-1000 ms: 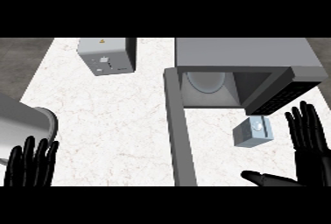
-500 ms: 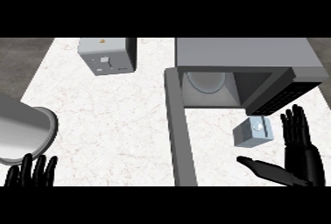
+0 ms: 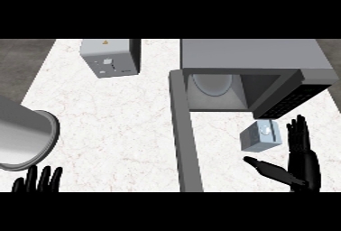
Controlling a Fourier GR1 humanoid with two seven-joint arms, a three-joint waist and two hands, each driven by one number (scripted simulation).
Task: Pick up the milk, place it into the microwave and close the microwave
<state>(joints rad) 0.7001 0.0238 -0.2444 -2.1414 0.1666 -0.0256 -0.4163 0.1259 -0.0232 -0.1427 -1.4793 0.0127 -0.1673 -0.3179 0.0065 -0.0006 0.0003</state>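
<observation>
White marbled counter (image 3: 113, 117) fills most of the head view, with darker floor seen beyond its left and right edges. Nearest, at the lower left, the left hand (image 3: 39, 181) is seen only as straight, upright fingertips at the edge, holding nothing. At the lower right, the right hand (image 3: 301, 162) is held open, fingers straight and pointing away, thumb spread out to the left; nothing is grasped by it. Just beside those fingers, to their left and apart from them, the milk (image 3: 259, 137) is found, a small grey carton standing on the counter in front of the microwave (image 3: 253, 56). A grey cylindrical pot (image 3: 23, 135) is seen tilted at the left edge. The microwave's door (image 3: 184, 135) is swung fully open toward the viewer, and a pale round plate (image 3: 212, 84) is visible inside the cavity. Farthest, at the upper left, a grey box-shaped appliance (image 3: 110, 57) is placed on the counter.
</observation>
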